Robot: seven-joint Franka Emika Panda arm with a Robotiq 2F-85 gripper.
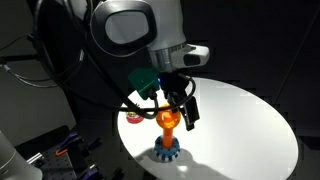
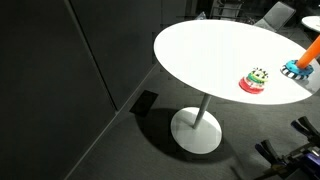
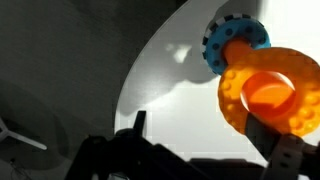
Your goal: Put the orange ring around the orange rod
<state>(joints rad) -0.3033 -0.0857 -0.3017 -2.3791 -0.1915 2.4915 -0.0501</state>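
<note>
wrist view — orange ring (image 3: 236,98) not gripped, above rod (image 3: 237,50)

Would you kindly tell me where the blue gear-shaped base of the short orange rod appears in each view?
Exterior view: blue gear-shaped base at bottom centre, below the flat orange ring.
Exterior view: base at the right edge, on the round white table.
Wrist view: base top right, partly behind the ring.
Shared landmark: the table.
</note>
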